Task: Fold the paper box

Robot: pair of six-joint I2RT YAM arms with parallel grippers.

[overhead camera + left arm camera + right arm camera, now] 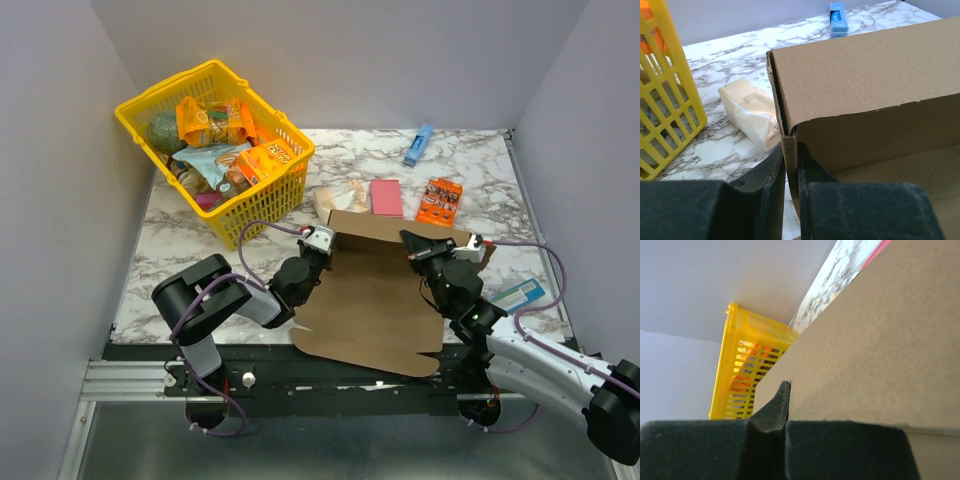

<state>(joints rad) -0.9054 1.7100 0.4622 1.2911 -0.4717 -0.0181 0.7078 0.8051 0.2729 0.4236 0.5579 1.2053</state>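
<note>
**Two grippers hold up the far wall of a brown cardboard paper box (370, 300)**

Two robot arms reach in from 6 o'clock over a white marble-patterned table (200, 235).

At 10 o'clock sits a yellow plastic slatted basket (268, 190) piled with snack packets.

The left gripper (326, 246) is at the left end of the box's raised far wall. In the left wrist view its two black fingers (771, 172) are pressed together on the wall's corner edge, with the cardboard sandwiched between them.

Just beyond that corner, toward 12 o'clock, lies a cream wrapped packet (751, 112).

The paper box is plain corrugated cardboard, only partly folded, and fills the middle of the table. Its large base panel lies flat. The near edge hangs over the table's front at 6 o'clock. The far wall stands up, with a crease running across it.

A flat pink rectangle (385, 197) lies just behind the wall at 12 o'clock.

The right gripper (412, 248) is near the wall's middle. In the right wrist view one black finger (777, 407) lies flat against the cardboard, drawn in to the gripper's centre line. The other finger's tip is hidden behind the panel. The gripper is closed on the sheet.

At 1 o'clock are a small orange printed carton (440, 200) and, farther back, a blue oblong object (418, 145). A teal card (517, 295) lies at 4 o'clock.
</note>
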